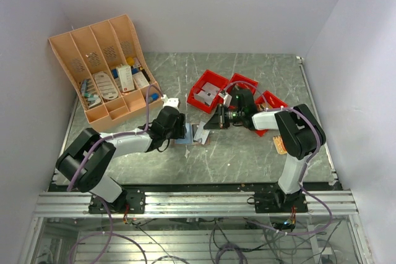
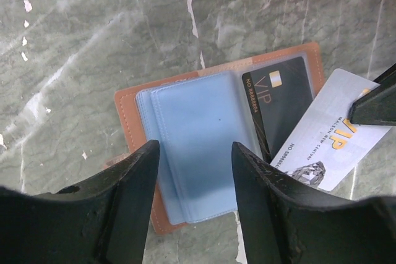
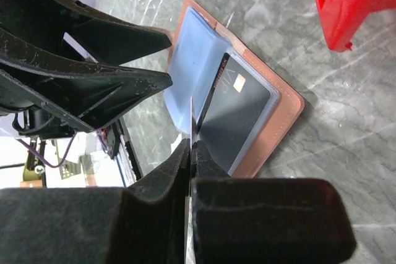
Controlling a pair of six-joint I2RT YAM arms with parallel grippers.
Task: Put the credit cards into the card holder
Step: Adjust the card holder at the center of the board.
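Note:
The card holder (image 2: 130,109) lies open on the marble table, tan-brown outside with light blue sleeves (image 2: 198,128) inside. A black VIP card (image 2: 281,100) sits in its right sleeve. My left gripper (image 2: 195,153) is open just above the blue sleeves, nothing between its fingers. My right gripper (image 3: 192,149) is shut on a white VIP credit card (image 2: 328,134). In the right wrist view that white card (image 3: 192,112) is edge-on, its tip at the fold beside the black card (image 3: 241,115). From above, both grippers (image 1: 176,129) (image 1: 213,122) meet over the holder (image 1: 185,140).
The large orange-tan slotted rack (image 1: 102,69) stands at the back left with small items in it. Red trays (image 1: 207,91) (image 1: 272,100) sit behind the right arm. A small tan item (image 1: 279,145) lies by the right arm's elbow. White walls surround the table.

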